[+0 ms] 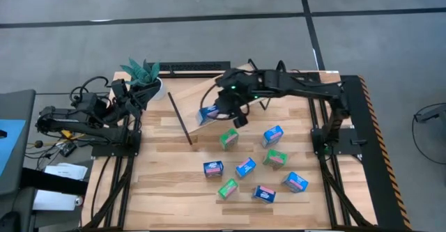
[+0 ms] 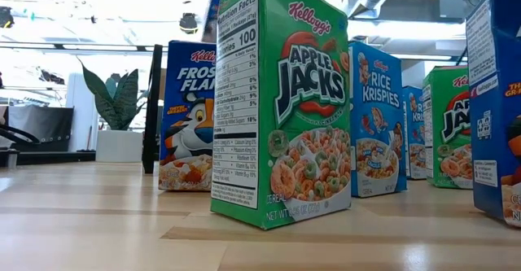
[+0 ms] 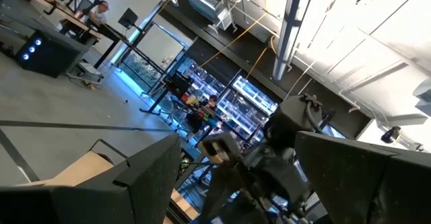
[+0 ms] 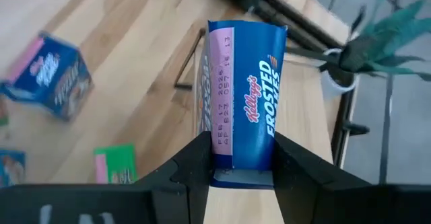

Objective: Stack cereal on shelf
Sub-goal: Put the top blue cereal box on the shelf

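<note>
Right gripper (image 4: 239, 163) clamped on blue Frosted Flakes box (image 4: 244, 93), held above shelf (image 1: 209, 96); box's long axis runs crosswise to gripper. Left gripper (image 1: 132, 106) spread, empty, parked beside plant (image 1: 143, 72). Right arm does placing. Worktop (image 2: 98, 222) boxes read Kellogg's Apple Jacks (image 2: 281, 100), Rice Krispies (image 2: 378, 120).

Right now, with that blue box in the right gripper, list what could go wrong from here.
1. The right gripper pinches only one narrow side edge of the blue Frosted Flakes box; the box could tip or slip during placing.
2. The shelf is tilted on thin black legs, so a box set down loosely might slide off.
3. The potted plant stands close beside the shelf and could be brushed.
</note>
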Motion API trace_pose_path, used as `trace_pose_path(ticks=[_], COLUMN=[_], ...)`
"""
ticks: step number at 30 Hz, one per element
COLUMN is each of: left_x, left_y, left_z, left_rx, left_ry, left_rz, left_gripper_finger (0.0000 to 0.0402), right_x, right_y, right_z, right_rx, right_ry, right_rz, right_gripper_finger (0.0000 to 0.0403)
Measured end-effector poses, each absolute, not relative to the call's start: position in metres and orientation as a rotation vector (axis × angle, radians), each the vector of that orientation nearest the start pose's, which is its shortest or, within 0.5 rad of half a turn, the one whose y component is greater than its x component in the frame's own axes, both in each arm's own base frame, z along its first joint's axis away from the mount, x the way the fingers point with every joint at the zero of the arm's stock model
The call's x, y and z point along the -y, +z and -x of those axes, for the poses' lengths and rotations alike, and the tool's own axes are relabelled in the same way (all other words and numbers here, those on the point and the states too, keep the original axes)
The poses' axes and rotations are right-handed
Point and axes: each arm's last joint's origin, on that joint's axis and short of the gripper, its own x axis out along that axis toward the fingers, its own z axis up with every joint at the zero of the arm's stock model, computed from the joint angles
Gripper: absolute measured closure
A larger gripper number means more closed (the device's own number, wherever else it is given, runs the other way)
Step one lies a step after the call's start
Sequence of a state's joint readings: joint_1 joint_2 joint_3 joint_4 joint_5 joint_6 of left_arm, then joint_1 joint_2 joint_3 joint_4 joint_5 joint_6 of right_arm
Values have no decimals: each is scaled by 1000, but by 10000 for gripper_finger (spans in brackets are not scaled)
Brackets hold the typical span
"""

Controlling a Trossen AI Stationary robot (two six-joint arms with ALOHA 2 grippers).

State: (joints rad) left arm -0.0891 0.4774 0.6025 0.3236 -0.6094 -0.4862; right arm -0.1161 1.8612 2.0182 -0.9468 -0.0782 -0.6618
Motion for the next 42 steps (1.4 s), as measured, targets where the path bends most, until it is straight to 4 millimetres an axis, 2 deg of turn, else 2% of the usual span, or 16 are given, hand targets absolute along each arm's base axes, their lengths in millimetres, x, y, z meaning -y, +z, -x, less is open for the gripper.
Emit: trace_pose_path(ticks=[4,9,17,21,35,40,42], left_x=[-7,-7,-7,-7,-7,-7,-8], left_y=[354,354,353,353,353,353,353], left_z=[-105,-105,-105,-105,-105,-105,-105], left_rx=[542,541,536,538,539,540,540], left_ry=[401,403,406,404,404,404,405], left_rz=[622,629,654,666,672,673,673], left_gripper_finger=[119,119,119,119,119,119,119], right_x=[55,78,107,113,118,121,121], right_y=[382,380,391,389,381,363,361], right_z=[-409,-420,-421,-419,-420,-432,-435], right_rx=[-759,-756,-701,-712,-709,-743,-733], right_ry=[230,203,159,163,204,218,214], right_rz=[614,673,731,715,687,671,677], right_gripper_finger=[243,243,243,243,243,243,243])
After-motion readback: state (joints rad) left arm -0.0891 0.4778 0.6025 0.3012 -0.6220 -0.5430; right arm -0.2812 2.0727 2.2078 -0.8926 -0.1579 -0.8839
